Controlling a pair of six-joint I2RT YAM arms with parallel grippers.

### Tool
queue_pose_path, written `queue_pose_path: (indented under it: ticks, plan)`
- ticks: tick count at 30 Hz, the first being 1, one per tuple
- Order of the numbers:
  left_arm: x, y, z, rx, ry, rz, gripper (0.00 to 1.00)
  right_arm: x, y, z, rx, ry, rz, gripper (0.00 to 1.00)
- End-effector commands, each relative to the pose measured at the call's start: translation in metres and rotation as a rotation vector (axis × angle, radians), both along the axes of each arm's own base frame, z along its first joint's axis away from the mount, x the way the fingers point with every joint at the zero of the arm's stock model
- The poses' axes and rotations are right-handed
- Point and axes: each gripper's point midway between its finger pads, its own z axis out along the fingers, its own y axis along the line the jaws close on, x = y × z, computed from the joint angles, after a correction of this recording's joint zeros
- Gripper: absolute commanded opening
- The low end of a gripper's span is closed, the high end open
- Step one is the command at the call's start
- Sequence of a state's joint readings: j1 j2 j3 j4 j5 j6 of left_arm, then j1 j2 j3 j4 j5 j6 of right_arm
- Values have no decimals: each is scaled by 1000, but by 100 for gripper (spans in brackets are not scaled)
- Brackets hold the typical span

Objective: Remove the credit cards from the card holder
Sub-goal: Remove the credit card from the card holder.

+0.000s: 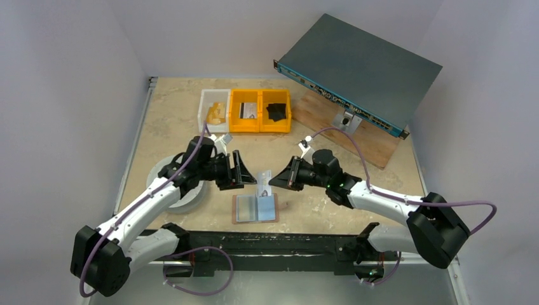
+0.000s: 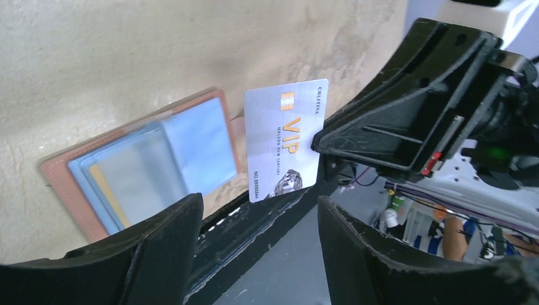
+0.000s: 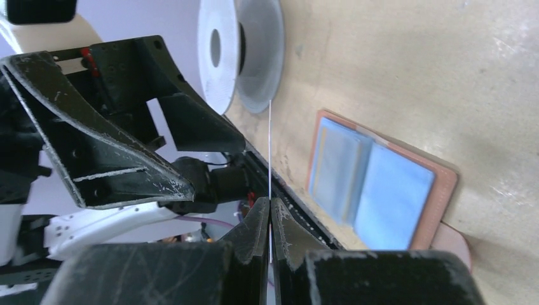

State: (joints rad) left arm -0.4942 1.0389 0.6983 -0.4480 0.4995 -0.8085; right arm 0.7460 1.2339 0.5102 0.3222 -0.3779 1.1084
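The pinkish-tan card holder (image 1: 255, 208) lies open on the table near the front edge, pale blue inner faces up. It also shows in the left wrist view (image 2: 140, 165) and the right wrist view (image 3: 381, 184). A yellowish card edge (image 2: 105, 190) and pale blue cards sit in its pockets. My right gripper (image 1: 272, 180) (image 3: 269, 202) is shut on a silver VIP credit card (image 1: 264, 184) (image 2: 286, 140), held upright above the holder's far edge and seen edge-on in the right wrist view (image 3: 269, 152). My left gripper (image 1: 245, 170) (image 2: 257, 203) is open and empty, facing the card from the left.
Two yellow bins (image 1: 260, 109) and a white bin (image 1: 213, 108) stand at the back. A grey rack unit (image 1: 359, 70) leans on a wooden board (image 1: 356, 130) at the back right. A white round disc (image 1: 162, 175) lies under the left arm. A black rail (image 1: 267, 244) runs along the front edge.
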Motion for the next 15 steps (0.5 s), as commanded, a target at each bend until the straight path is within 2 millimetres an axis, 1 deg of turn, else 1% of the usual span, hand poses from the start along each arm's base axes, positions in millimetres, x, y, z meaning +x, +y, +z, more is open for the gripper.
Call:
queue_pose_path:
  ticks: [1,3,8,11,15]
  plan:
    - [-1,-11,33,-176,-63,-75,66,3,9,51,159,-48,58,0]
    - [-1,-13,39,-213,-69,-87,66,4,11,61,208,-48,74,0]
    - [-1,-16,40,-247,-60,-99,66,-1,13,76,271,-50,101,0]
    - [-2,-19,40,-274,-48,-106,64,-4,14,81,298,-48,117,0]
    - [0,-26,46,-335,-45,-117,59,-5,16,80,304,-41,133,0]
